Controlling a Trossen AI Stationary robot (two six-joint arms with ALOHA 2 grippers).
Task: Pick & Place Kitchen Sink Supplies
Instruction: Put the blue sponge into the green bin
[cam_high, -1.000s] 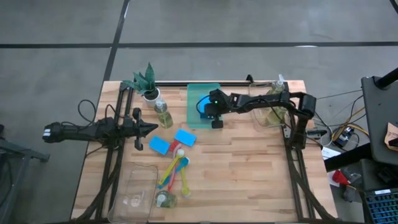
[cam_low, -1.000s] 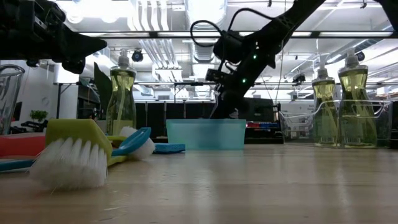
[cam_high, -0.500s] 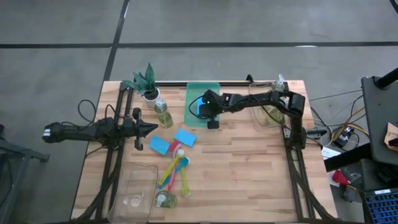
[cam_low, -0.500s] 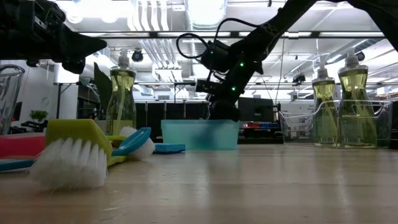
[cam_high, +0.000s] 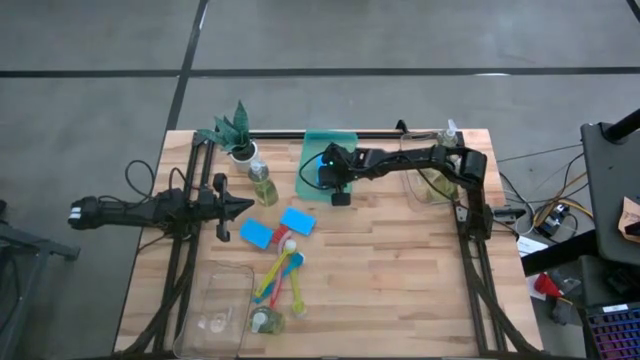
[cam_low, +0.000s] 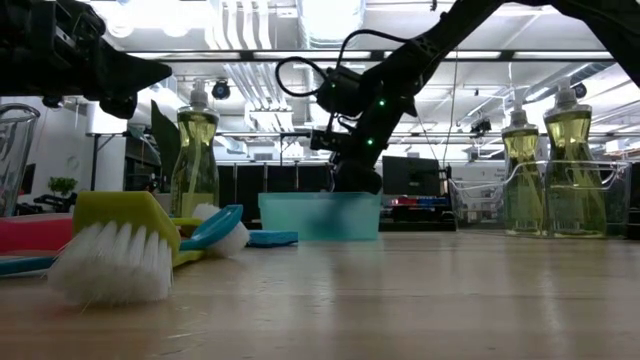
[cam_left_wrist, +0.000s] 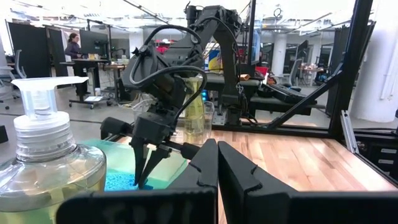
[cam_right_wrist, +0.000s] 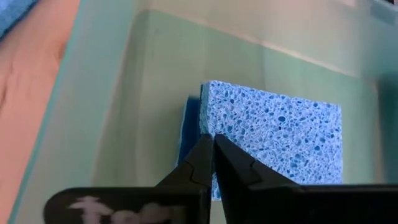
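My right gripper (cam_right_wrist: 213, 140) is shut and reaches down into the green tray (cam_high: 345, 145), its tips at a blue sponge (cam_right_wrist: 273, 137) that lies on the tray floor. From above, the sponge (cam_high: 322, 170) shows beside the gripper (cam_high: 334, 180). Two more blue sponges (cam_high: 256, 234) (cam_high: 298, 221) lie flat on the table, with the coloured brushes (cam_high: 280, 275) below them. One soap bottle (cam_high: 262, 185) stands by the plant, and another (cam_high: 265, 320) stands near the brushes. My left gripper (cam_high: 245, 207) waits shut at the table's left. My right gripper has its shut fingertips against the sponge's edge near one corner (cam_right_wrist: 208, 124), coming from above and slanting down into the tray. The sponge is not between the fingers; it lies flat on the tray floor.
A potted plant (cam_high: 232, 130) stands at the far left. A clear tray (cam_high: 215, 305) sits at the near left. Another clear container with soap bottles (cam_high: 435, 180) stands at the far right. Bare wood (cam_high: 400, 270) spans the near right of the table.
My right gripper has moved toward the table's left over the green tray, staying low inside it. In the low view the tray has slid slightly the same way.
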